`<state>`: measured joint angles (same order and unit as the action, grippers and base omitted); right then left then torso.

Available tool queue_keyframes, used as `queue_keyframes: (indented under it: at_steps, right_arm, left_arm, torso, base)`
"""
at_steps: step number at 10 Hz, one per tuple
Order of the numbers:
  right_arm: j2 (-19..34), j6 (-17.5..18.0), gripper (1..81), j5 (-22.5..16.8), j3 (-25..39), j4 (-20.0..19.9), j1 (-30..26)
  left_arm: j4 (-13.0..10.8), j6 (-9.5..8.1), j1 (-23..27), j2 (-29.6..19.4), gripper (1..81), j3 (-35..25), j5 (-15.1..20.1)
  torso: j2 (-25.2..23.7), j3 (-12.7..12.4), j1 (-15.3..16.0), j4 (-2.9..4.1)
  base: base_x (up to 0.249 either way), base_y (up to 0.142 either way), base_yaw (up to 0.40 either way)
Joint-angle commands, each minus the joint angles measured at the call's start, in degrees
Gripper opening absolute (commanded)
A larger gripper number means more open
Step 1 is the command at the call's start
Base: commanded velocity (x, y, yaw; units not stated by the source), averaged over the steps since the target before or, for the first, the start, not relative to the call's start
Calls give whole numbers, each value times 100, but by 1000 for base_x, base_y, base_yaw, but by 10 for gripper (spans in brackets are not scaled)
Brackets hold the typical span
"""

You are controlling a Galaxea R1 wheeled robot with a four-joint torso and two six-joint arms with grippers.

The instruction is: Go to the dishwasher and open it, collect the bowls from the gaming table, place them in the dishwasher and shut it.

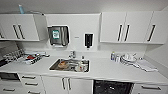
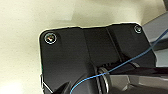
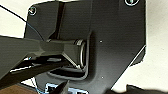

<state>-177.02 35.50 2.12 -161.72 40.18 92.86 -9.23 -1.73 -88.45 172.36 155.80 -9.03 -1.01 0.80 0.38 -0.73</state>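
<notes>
Right wrist: robot's dark plate (image 3: 112, 45) and jointed bar (image 3: 22, 52) over pale floor (image 3: 157, 67).
Thin blue wire (image 3: 15, 15) crosses one corner.

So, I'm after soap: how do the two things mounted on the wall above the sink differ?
The left wall unit is wider, steel-grey, with a green label; the right wall unit is narrow, upright and black. The left one hangs above the left end of the sink, the right one above its right end. Both sit on the white wall panel.

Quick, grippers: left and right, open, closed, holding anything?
Left gripper: cannot be told; the wrist view shows no fingers.
Right gripper: cannot be told, for the same reason.
</notes>
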Motion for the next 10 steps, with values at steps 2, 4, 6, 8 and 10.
queue_keyframes:
  at_steps: [2,4,6,8,10]
  right_arm:
    - [13,-3023,811,9,-134,-3191,-358]
    - [190,-3049,811,-107,195,-3157,-517]
    - [182,-3032,811,-107,186,-3183,-588]
    - [200,-3049,811,-115,177,-3157,-588]
    - [182,-3049,811,-107,212,-3157,-579]
  left_arm:
    - [18,-11,288,-17,811,12,235]
    - [26,-11,289,0,811,4,227]
    - [26,-11,289,27,811,12,227]
    - [18,-11,281,27,811,4,218]
    - [18,-11,289,27,811,12,218]
  torso:
    - [0,0,0,2]
    - [0,0,0,0]
    - [0,-2,0,0]
    - [0,-2,0,2]
    - [2,-2,0,0]
  base:
    - [0,0,0]
    - [0,0,0]
    - [0,0,0]
    - [0,0,0]
    - [0,0,0]
